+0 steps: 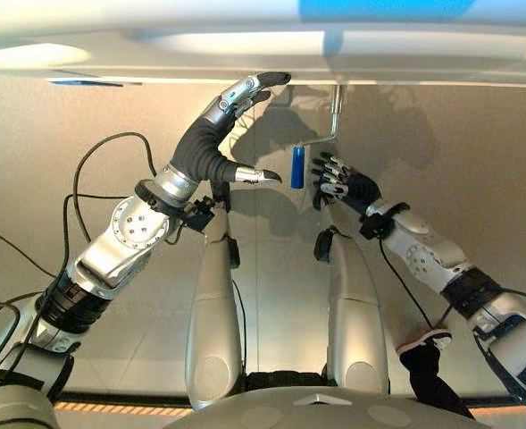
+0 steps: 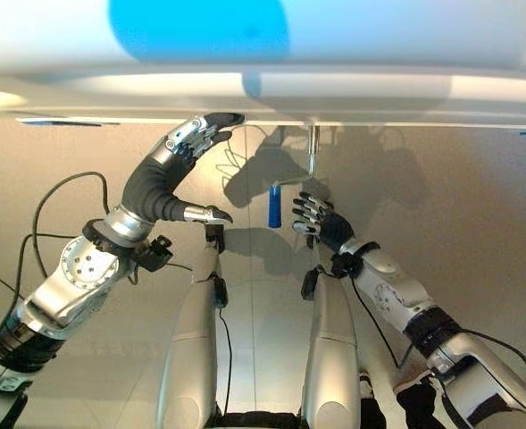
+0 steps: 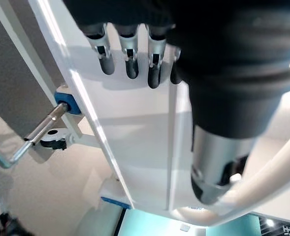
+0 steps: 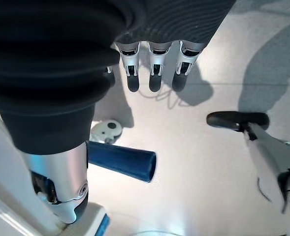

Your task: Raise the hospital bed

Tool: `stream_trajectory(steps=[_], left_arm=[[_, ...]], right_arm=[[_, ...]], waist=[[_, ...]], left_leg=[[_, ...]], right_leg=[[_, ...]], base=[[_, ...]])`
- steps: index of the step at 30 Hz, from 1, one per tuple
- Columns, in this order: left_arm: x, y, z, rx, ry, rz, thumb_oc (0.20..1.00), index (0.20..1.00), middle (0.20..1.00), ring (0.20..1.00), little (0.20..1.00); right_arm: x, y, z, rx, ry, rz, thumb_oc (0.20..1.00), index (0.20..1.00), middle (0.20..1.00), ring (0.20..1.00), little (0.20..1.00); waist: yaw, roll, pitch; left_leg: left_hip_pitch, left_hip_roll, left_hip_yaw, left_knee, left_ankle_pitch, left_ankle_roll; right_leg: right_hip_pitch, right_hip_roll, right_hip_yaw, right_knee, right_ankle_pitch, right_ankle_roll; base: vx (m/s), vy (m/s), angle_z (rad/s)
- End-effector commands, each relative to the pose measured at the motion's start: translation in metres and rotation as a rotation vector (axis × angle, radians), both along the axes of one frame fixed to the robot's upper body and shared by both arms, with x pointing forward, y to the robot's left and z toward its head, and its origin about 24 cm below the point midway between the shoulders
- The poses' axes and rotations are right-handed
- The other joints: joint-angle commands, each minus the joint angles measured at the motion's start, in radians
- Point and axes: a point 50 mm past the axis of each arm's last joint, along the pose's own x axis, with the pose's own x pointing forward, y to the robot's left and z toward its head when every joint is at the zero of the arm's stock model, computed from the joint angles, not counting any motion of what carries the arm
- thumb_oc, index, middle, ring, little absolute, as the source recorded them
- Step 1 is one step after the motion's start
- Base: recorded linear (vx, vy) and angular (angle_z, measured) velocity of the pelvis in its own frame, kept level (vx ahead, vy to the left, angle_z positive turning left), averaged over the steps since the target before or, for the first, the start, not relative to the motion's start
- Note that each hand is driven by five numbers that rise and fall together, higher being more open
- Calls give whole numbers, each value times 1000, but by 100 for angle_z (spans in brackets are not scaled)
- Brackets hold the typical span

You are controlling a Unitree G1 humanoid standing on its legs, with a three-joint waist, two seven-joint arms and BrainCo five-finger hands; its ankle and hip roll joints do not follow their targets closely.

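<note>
- We see the hospital bed (image 1: 245,54) as a white frame across the top of both eye views, with a blue patch on its upper surface.
- A metal crank (image 1: 336,112) hangs down from the bed's lower edge near the centre. It bends sideways at its lower end and finishes in a blue handle (image 1: 297,167) that points downward.
- The left hand (image 1: 236,103) is raised to the underside of the bed frame, to the left of the crank. Its fingers are extended and nearly straight, with the dark tips at or against the frame edge; the thumb juts out sideways below them. It holds nothing.
- In the left wrist view we see the left fingers (image 3: 127,51) lying straight over the white panel of the bed, with the crank shaft (image 3: 39,132) off to one side, apart from them.
- The right hand (image 1: 338,183) sits just beside the blue handle, on its right. Its fingers are relaxed and slightly bent, not wrapped round the handle.
- In the right wrist view the blue handle (image 4: 122,161) lies between the thumb and the fingers (image 4: 154,73), with a visible gap to the fingers. We cannot tell whether the thumb touches it.
- The floor (image 1: 477,161) below is pale and smooth.
</note>
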Motion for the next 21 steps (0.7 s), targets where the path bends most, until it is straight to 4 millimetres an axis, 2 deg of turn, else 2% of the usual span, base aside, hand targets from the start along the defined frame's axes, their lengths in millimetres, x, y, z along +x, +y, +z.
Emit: stream_trajectory(steps=[1,2,3,4,5,6,7,8,9,10,11,12,13,14,15,17,18,19,20,21], left_arm=[[-25,-14,16,-43,-101,-132,1000,1000,1000,1000,1000],[-25,-15,20,-50,-116,-137,1000,1000,1000,1000,1000],[-25,-16,16,-58,-93,-141,1000,1000,1000,1000,1000],[-24,-17,20,-68,-109,-144,1000,1000,1000,1000,1000],[-24,-17,16,-69,-91,-144,1000,1000,1000,1000,1000],[-24,-17,16,-76,-87,-143,1000,1000,1000,1000,1000],[-24,-17,20,-75,-106,-143,1000,1000,1000,1000,1000],[-24,-18,16,-86,-81,-145,1000,1000,1000,1000,1000],[-24,-18,20,-85,-100,-145,1000,1000,1000,1000,1000],[-23,-18,16,-92,-79,-142,1000,1000,1000,1000,1000],[-23,-19,20,-98,-95,-147,1000,1000,1000,1000,1000],[-23,-19,20,-102,-95,-150,1000,1000,1000,1000,1000],[-23,-19,16,-103,-77,-150,1000,1000,1000,1000,1000],[-23,-20,22,-115,-93,-157,1000,1000,1000,1000,1000],[-23,-20,18,-115,-75,-157,1000,1000,1000,1000,1000],[-23,-20,18,-121,-73,-157,1000,1000,1000,1000,1000],[-22,-21,23,-129,-91,-159,1000,1000,1000,1000,1000],[-22,-21,19,-130,-73,-159,1000,1000,1000,1000,1000],[-22,-21,22,-135,-89,-159,1000,1000,1000,1000,1000],[-22,-22,18,-136,-71,-159,1000,1000,1000,1000,1000]], right_arm=[[-2,17,0,-8,-35,45,1000,1000,1000,1000,1000],[4,21,6,-12,-54,41,1000,1000,1000,1000,1000],[5,23,-1,-18,-35,26,1000,1000,1000,1000,1000],[12,30,5,-21,-57,21,1000,1000,1000,1000,1000],[10,30,-1,-20,-39,21,1000,1000,1000,1000,1000],[12,33,0,-27,-39,14,1000,1000,1000,1000,1000],[15,33,6,-27,-58,15,1000,1000,1000,1000,1000],[15,38,1,-34,-44,16,1000,1000,1000,1000,1000],[18,38,7,-34,-63,17,1000,1000,1000,1000,1000],[18,42,0,-37,-38,11,1000,1000,1000,1000,1000],[24,45,5,-39,-50,1,1000,1000,1000,1000,1000],[26,46,3,-40,-43,-7,1000,1000,1000,1000,1000],[23,46,-3,-39,-24,-7,1000,1000,1000,1000,1000],[29,48,0,-43,-27,-30,1000,1000,1000,1000,1000],[26,48,-6,-42,-8,-30,1000,1000,1000,1000,1000],[29,48,-11,-52,7,-54,1000,1000,1000,1000,1000],[33,50,-7,-63,-5,-60,1000,1000,1000,1000,1000],[30,50,-13,-62,14,-60,1000,1000,1000,1000,1000],[33,51,-9,-68,1,-68,1000,1000,1000,1000,1000],[31,51,-15,-67,19,-68,1000,1000,1000,1000,1000]], waist=[[3,16,-13],[3,16,-13],[8,21,-13],[9,22,-13],[11,23,-13],[13,23,-13],[11,22,-13],[16,26,-13],[14,25,-13],[19,30,-13],[20,32,-13],[22,34,-13],[24,35,-13],[25,36,-13],[27,37,-13],[30,40,-13],[29,40,-13],[31,42,-13],[31,41,-13],[33,43,-13]], left_leg=[[5,-13,-9,35,-43,25],[-32,-16,-3,31,-11,31],[2,-13,-10,35,-44,26],[-37,-16,-7,34,-13,32],[-2,-14,-13,38,-44,26],[-3,-15,-13,37,-45,27],[-38,-17,-8,34,-13,33],[-6,-15,-13,40,-46,28],[-41,-17,-8,37,-14,34],[-9,-16,-14,44,-48,29],[-46,-19,-9,42,-17,35],[-47,-20,-10,43,-17,36],[-12,-18,-15,47,-49,30],[-49,-21,-11,45,-19,37],[-15,-19,-16,49,-50,31],[-15,-21,-16,48,-51,31],[-53,-25,-11,46,-19,37],[-19,-23,-16,50,-51,31],[-57,-26,-10,49,-20,38],[-23,-24,-15,53,-52,32]], right_leg=[[73,-24,11,-30,-28,109],[41,-26,7,-40,3,100],[73,-24,13,-30,-27,108],[37,-25,8,-39,4,99],[68,-23,13,-30,-26,107],[69,-24,13,-31,-26,107],[37,-25,8,-40,4,99],[64,-25,13,-26,-28,107],[32,-27,8,-36,2,98],[64,-25,14,-25,-29,106],[32,-28,9,-34,1,97],[31,-28,10,-34,1,97],[62,-26,15,-24,-29,105],[30,-28,9,-34,1,95],[61,-26,14,-25,-29,104],[62,-26,14,-27,-28,104],[30,-27,10,-37,2,96],[61,-25,15,-27,-27,104],[30,-28,8,-38,2,95],[61,-26,14,-28,-27,104]], base=[[-60,4,-1],[63,10,1],[-56,11,1],[67,8,1],[0,0,0],[0,0,0],[0,0,0],[-56,2,0],[65,9,1],[-58,11,1],[0,0,0],[0,0,0],[0,9,3],[60,5,3],[-2,7,3],[-2,19,1],[0,0,0],[-63,19,-1],[61,6,0],[0,0,0]])
